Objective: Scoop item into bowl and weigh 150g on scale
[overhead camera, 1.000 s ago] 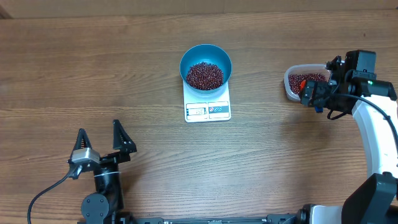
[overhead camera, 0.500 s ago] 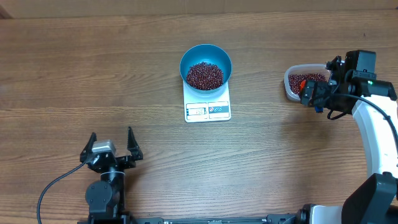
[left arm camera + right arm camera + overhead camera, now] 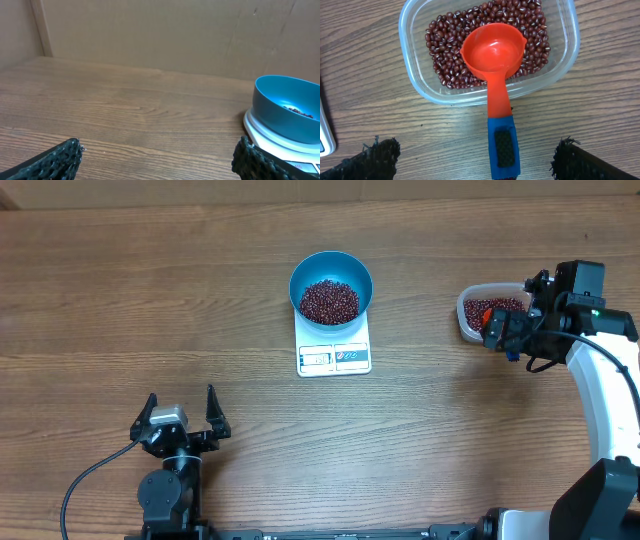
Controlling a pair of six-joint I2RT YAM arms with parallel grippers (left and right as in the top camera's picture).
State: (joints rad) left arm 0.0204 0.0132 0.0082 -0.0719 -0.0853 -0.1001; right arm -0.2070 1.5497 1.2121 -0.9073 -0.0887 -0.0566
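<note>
The blue bowl (image 3: 331, 272) stands on the white scale (image 3: 334, 357) at mid-table and holds a pile of red-brown beans (image 3: 329, 301). In the left wrist view the bowl (image 3: 282, 107) and scale (image 3: 260, 131) sit at the right edge. My left gripper (image 3: 181, 406) (image 3: 157, 159) is open near the table's front left, with nothing between its fingers. My right gripper (image 3: 500, 332) (image 3: 475, 159) is open by a clear tub (image 3: 415, 75) of beans (image 3: 447, 47). A red scoop (image 3: 494, 52) rests empty on those beans. Its blue handle (image 3: 502, 142) lies between my fingers, untouched.
The clear tub (image 3: 466, 318) sits at the right of the wooden table (image 3: 450, 430). A brown wall (image 3: 160, 35) rises behind the table. My right arm's white body (image 3: 605, 395) runs along the right edge, and a black cable (image 3: 85, 480) trails from the left gripper's camera.
The left gripper swung round and shifted slightly right and toward the front edge, then stayed still. The right arm, scoop, bowl and scale have not moved.
</note>
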